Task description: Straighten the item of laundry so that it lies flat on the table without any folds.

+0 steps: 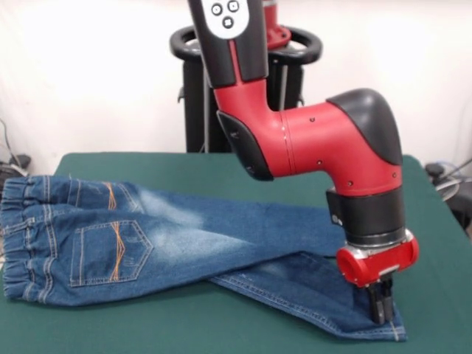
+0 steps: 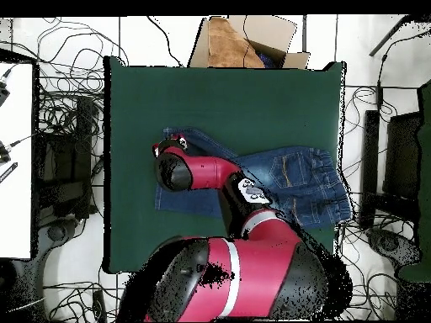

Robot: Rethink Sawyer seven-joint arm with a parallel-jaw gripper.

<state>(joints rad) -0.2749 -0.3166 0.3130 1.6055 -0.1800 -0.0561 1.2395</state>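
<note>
Small pair of blue denim jeans [image 1: 184,243] on the dark green table [image 1: 221,324], back pockets with orange stitching facing up. The gathered waistband lies well away from the claw, at the opposite end of the garment. The two legs run toward the claw and cross, the upper leg lying over the lower one, whose hem sits directly under the claw. The claw [image 1: 379,304] points down at a tilt and its dark fingers appear pressed together at or on the hem fabric; whether cloth is pinched between them cannot be told from either view. In the overhead view the arm hides this leg end. Judged stage: gripping the lower leg's hem to draw it out from beneath the other. Risks: a pull along the overlap could drag the upper leg with it and bunch the denim; a shallow pinch on the thick hem could slip; a long pull could carry the hem to the table's edge just beyond the claw
</note>
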